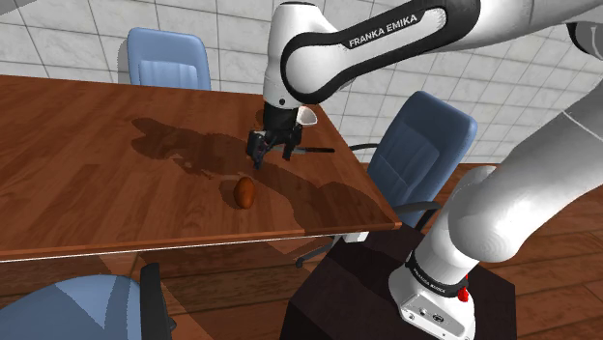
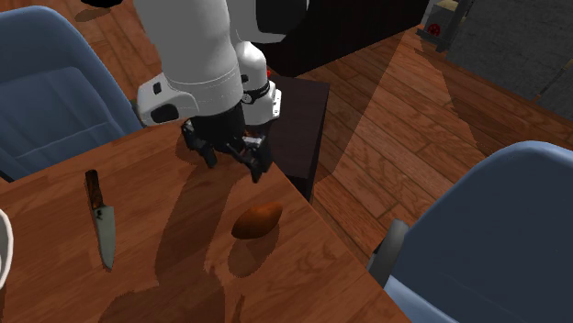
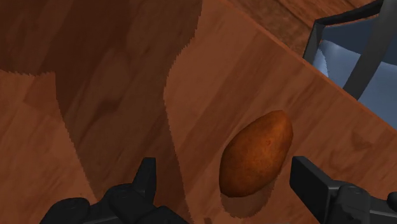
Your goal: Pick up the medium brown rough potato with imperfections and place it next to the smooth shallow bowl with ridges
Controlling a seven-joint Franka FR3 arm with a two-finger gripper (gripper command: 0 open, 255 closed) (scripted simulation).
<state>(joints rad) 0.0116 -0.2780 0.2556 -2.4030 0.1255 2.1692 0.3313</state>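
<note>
A brown oval potato lies on the wooden table near its edge. My black gripper hangs open a little above the table, just beyond the potato toward the shoulder view's upper right. In the second exterior view the gripper hovers over the table edge with the potato in front of it. In the wrist view the potato lies below and between the spread fingers, untouched. A white bowl peeks from behind the wrist, and its rim shows at the second exterior view's left edge.
A knife with a dark handle lies on the table between bowl and potato. Blue chairs stand around the table. The dark stand sits close to the table's corner.
</note>
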